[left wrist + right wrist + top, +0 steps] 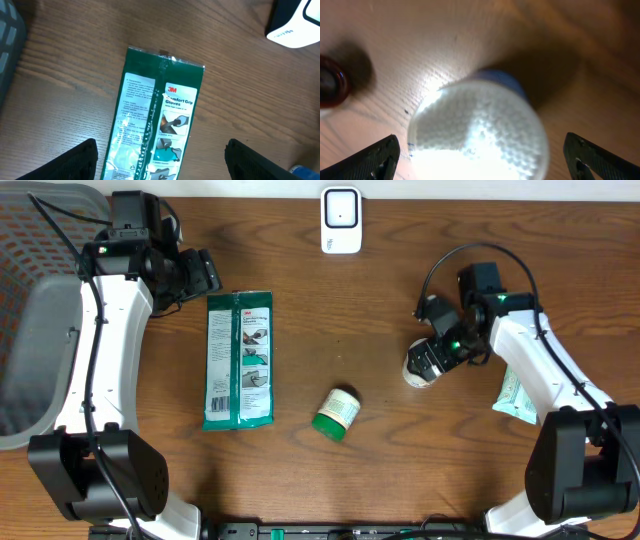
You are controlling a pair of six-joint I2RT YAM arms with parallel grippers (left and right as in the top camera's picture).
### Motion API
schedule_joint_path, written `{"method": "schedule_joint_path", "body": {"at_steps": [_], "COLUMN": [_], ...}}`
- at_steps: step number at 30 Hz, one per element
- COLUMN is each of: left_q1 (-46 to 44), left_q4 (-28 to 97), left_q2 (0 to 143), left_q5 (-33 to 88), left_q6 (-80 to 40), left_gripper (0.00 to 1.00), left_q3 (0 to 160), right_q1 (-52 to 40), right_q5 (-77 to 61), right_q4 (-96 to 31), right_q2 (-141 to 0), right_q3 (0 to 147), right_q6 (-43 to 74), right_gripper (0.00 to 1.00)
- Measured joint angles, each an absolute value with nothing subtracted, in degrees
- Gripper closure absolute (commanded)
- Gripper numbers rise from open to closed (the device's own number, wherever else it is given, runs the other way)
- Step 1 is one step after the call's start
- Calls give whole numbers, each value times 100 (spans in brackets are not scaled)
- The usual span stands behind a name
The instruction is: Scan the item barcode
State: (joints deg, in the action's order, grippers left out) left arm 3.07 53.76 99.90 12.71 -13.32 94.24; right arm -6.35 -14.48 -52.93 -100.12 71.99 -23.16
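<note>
A white round container with a blue part (418, 367) lies on the table at the right. My right gripper (436, 356) hovers over it, open. In the right wrist view the container (480, 130) fills the space between the two fingers (375, 160), with a gap showing on each side. The white barcode scanner (341, 220) stands at the back centre. A green glove packet (238, 360) lies flat left of centre. My left gripper (203, 275) is open just beyond the packet's far end. In the left wrist view the packet (155, 115) runs between the wide-apart fingers (65, 162), touching neither.
A small jar with a green lid (337, 413) lies on its side at the centre front. A teal packet (515, 395) sits partly under the right arm. A grey mesh basket (40, 310) takes up the left edge. The scanner's corner (295, 25) shows top right.
</note>
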Motion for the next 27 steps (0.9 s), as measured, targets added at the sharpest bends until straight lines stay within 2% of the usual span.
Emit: {"method": "schedule_joint_path", "body": {"at_steps": [14,18,23,27], "left_q1": [307,307,307,307], "left_q4": [5376,5376,5376,5376], "left_q2": [9990,9990,9990,9990], "left_q5": [1269,1269,1269,1269], "left_q6": [-1332,-1332,-1332,-1332], "left_gripper": [19,19,19,19], "left_q3": [9424,9424,9424,9424], "right_q1": [-635,-648,-819,-1125], "right_q5": [-1601,-1739,-1557,-1177], "right_q4": [-5290,-5194,-5199,-5223], "right_q2": [-10012,-10012,-10012,-10012], "right_q3": [7419,7415,7413,7413], "right_q6": [-1470,-1374,-1105,-904], "right_gripper": [1,11,11,6]}}
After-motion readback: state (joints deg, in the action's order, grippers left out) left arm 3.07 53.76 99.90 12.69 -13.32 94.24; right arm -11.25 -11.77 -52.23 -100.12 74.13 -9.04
